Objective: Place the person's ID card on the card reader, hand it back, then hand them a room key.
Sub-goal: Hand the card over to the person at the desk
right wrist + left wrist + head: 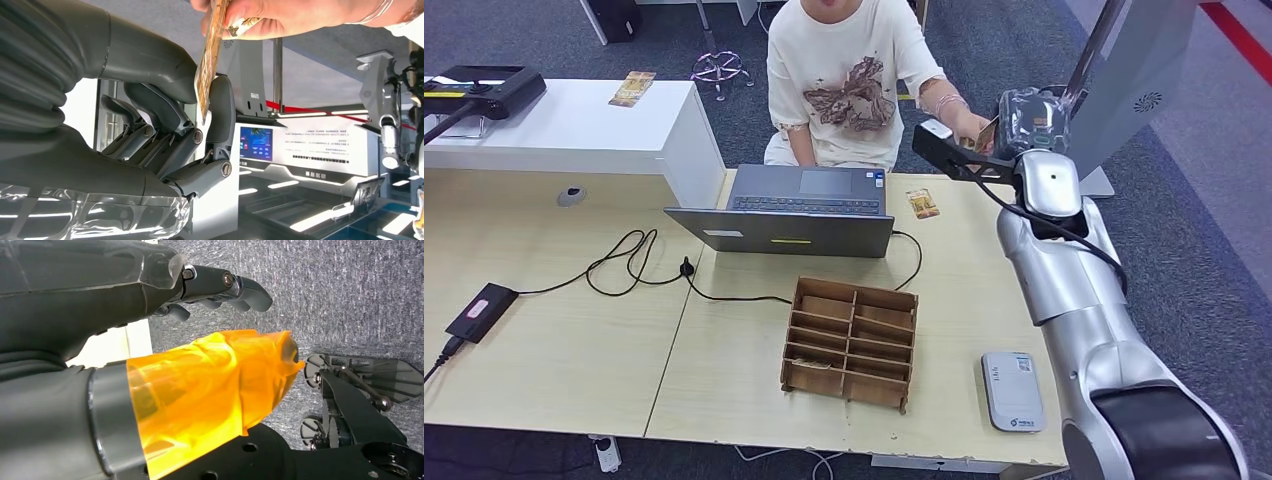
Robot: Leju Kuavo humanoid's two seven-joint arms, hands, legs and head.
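Right hand [1027, 122] up at chest height across the desk, reaching toward the seated person. Pinched between its thumb and one upright finger: the lower edge of a patterned card [207, 60], standing on edge so both sides can be gripped at once. Touching on both sides, by the look of the right wrist view; remaining fingers [150, 135] curled loosely behind, clear of the card. Gripped from the other end by the person's hand [260, 20], directly opposite the robot's thumb, so shared between giver and taker. Impossible to say which way the handover runs, or whether this is the ID card or the room key.

Well below and behind the right hand, near its own elbow: white card reader [1012, 392], flat on the desk and within reach for a scan. Between hand and reader, off toward the robot's left, a wooden slotted rack [849, 340]. Just under the hand on the desk, a second small card [922, 204].

Left hand [165, 285] hanging over grey carpet, fingers gently bent and apart from the thumb, holding nothing
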